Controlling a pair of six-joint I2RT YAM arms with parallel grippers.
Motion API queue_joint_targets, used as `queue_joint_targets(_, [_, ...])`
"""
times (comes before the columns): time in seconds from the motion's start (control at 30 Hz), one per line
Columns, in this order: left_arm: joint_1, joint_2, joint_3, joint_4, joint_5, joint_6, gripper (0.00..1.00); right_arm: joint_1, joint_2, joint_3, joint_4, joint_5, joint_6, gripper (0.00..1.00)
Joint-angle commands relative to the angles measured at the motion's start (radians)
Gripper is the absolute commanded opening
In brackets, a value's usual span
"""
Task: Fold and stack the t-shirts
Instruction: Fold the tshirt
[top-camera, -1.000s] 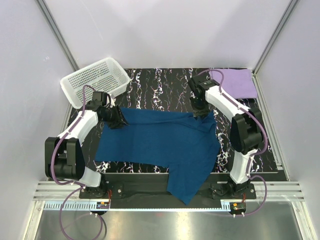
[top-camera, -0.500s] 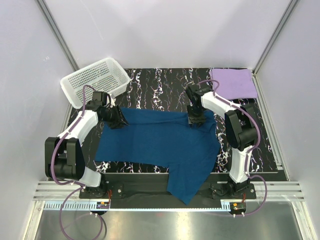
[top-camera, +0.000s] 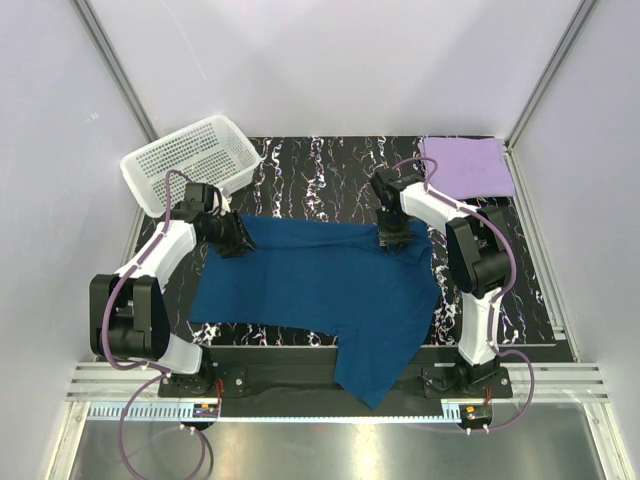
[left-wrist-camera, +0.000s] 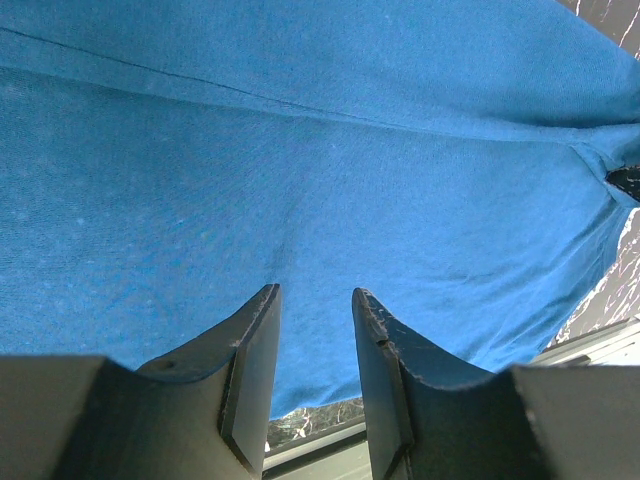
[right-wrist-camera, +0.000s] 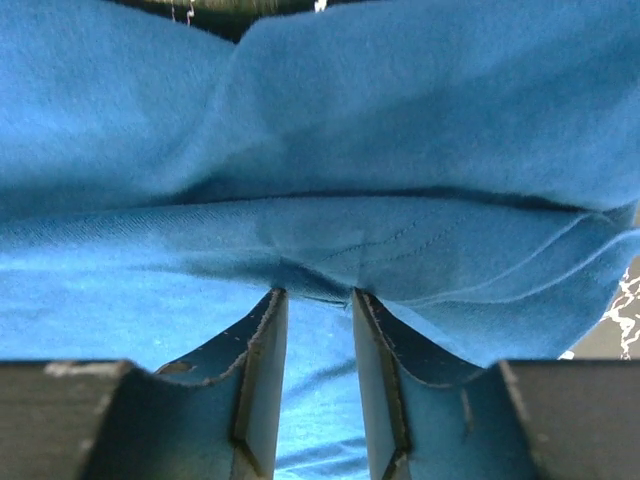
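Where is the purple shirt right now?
In the top view, the purple shirt lies folded flat in the far right corner of the table, behind the spread blue shirt and across from the white basket.

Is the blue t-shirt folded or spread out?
Spread out. The blue t-shirt lies open across the table, one part hanging over the near edge, unlike the purple t-shirt, folded into a neat rectangle.

Left arm (top-camera: 165, 250) and right arm (top-camera: 478, 262) reach forward, wrists bent down; left gripper (top-camera: 231, 240) and right gripper (top-camera: 397, 238) point downward, jaws of each slightly parted
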Motion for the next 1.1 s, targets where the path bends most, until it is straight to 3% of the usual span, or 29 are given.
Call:
queue_joint_targets(0.0, [0.000, -0.021, 0.005, 0.010, 0.020, 0.013, 0.40, -0.006, 0.011, 0.046, 0.018, 0.027, -0.016, 0.38])
queue_joint_targets(0.07, [0.000, -0.021, 0.005, 0.010, 0.019, 0.014, 0.40, -0.008, 0.016, 0.049, 0.018, 0.028, -0.016, 0.37])
queue_joint_targets(0.23, [0.000, -0.023, 0.004, 0.008, 0.019, 0.016, 0.40, -0.008, 0.014, 0.067, 0.001, 0.039, -0.031, 0.15])
queue_joint_targets(0.37, [0.000, -0.018, 0.005, 0.008, 0.020, 0.014, 0.40, -0.009, -0.009, 0.092, -0.063, 0.012, -0.028, 0.08])
queue_joint_targets(0.7, [0.000, -0.009, -0.004, 0.021, 0.025, 0.013, 0.40, -0.003, -0.134, 0.027, -0.130, -0.329, 0.098, 0.08])
queue_joint_targets(1.07, [0.000, -0.017, -0.010, 0.019, 0.028, 0.010, 0.40, 0.043, -0.159, -0.017, -0.165, -0.429, 0.124, 0.08])
